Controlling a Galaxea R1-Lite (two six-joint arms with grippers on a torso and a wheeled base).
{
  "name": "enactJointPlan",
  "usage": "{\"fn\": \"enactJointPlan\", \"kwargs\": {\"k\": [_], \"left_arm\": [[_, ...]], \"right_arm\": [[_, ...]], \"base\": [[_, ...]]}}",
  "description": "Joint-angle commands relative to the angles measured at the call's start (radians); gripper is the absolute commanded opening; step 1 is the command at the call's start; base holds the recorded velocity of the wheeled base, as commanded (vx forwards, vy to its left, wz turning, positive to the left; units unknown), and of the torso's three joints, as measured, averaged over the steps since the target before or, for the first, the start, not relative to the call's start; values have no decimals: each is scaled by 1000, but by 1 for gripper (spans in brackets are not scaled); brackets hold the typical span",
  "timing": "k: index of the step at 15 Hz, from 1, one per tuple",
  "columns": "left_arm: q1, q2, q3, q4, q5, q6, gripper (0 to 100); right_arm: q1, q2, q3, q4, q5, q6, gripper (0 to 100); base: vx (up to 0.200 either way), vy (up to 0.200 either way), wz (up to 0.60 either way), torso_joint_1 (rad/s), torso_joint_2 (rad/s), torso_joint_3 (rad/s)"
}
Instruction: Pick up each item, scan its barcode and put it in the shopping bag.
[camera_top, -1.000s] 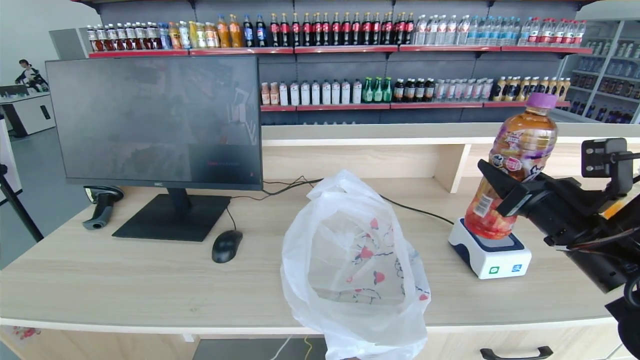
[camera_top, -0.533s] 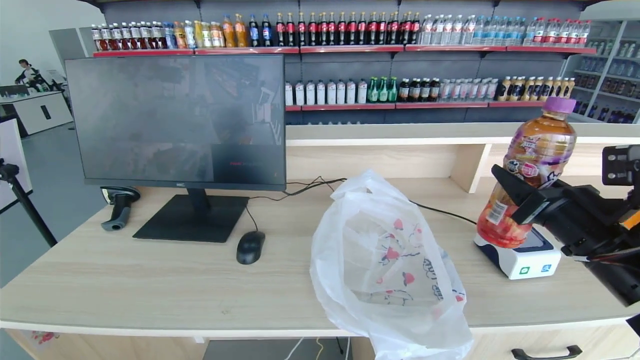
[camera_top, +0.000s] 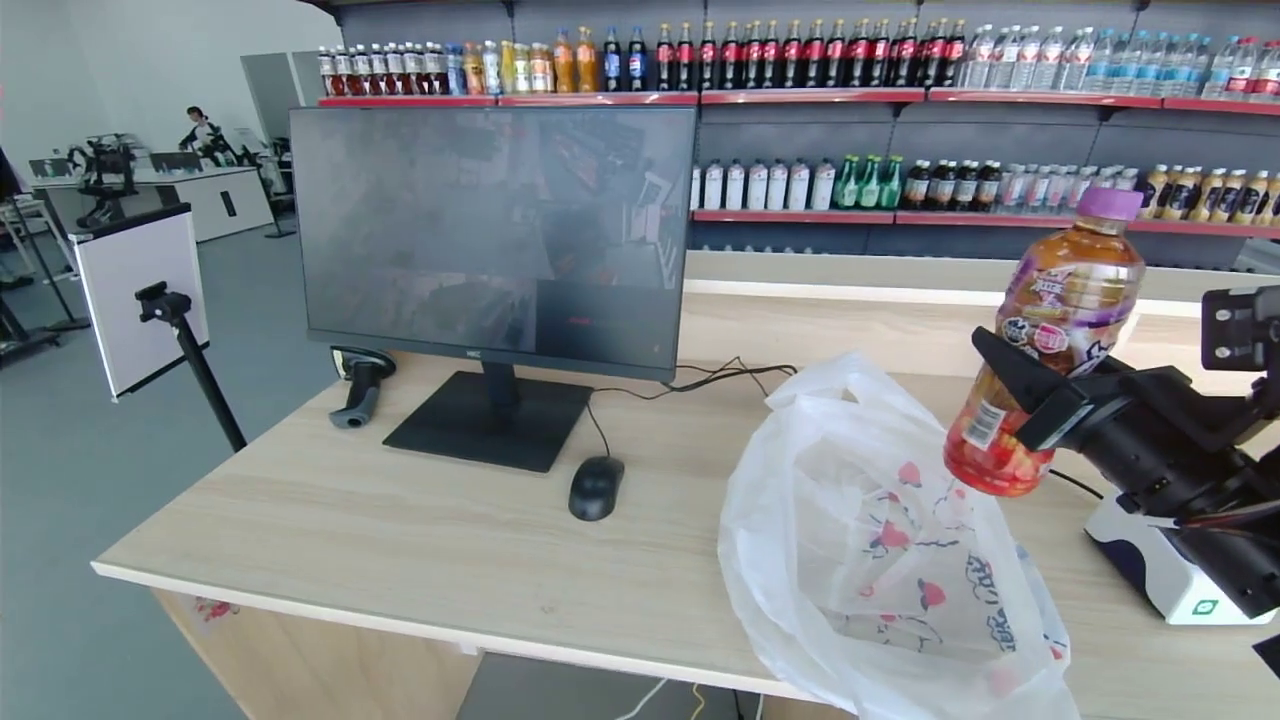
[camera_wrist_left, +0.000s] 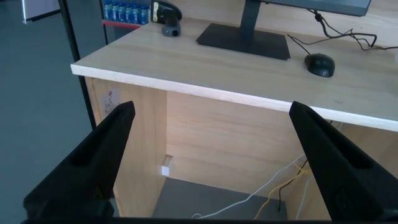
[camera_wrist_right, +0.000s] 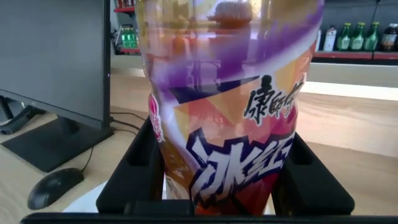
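Bottle: your right gripper has it clamped around the lower half, jaws closed tight on the label, purple cap up and the body leaning a little. From the wrist the bottle stands between both fingers.

Just below the jaws and to their left, the shopping bag slumps on the counter; the bottle's base hangs by its upper edge (touching or not, you cannot tell). Under the arm behind the jaws stands the white scanner, partly hidden.

Farther left there is bare counter out to the mouse and the monitor, a cable trailing between monitor and bag.

Your left gripper hangs low before the counter's front edge, jaws spread wide, nothing in them.
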Motion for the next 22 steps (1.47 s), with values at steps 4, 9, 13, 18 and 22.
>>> {"fn": "enactJointPlan", "kwargs": {"k": [4, 9, 13, 18, 22], "left_arm": [[0, 0, 0, -1, 0, -2, 100], [0, 0, 0, -1, 0, -3, 100], [0, 0, 0, 1, 0, 0, 100], [0, 0, 0, -1, 0, 0, 100], [0, 0, 0, -1, 0, 0, 100]], "right_arm": [[90, 25, 14, 2, 0, 0, 0], [133, 111, -14, 2, 0, 1, 0], [161, 198, -63, 2, 0, 3, 0], [163, 298, -112, 2, 0, 9, 0], [186, 369, -132, 2, 0, 23, 0]], "base": [[0, 0, 0, 0, 0, 0], [0, 0, 0, 0, 0, 0], [0, 0, 0, 0, 0, 0], [0, 0, 0, 0, 0, 0], [0, 0, 0, 0, 0, 0]]}}
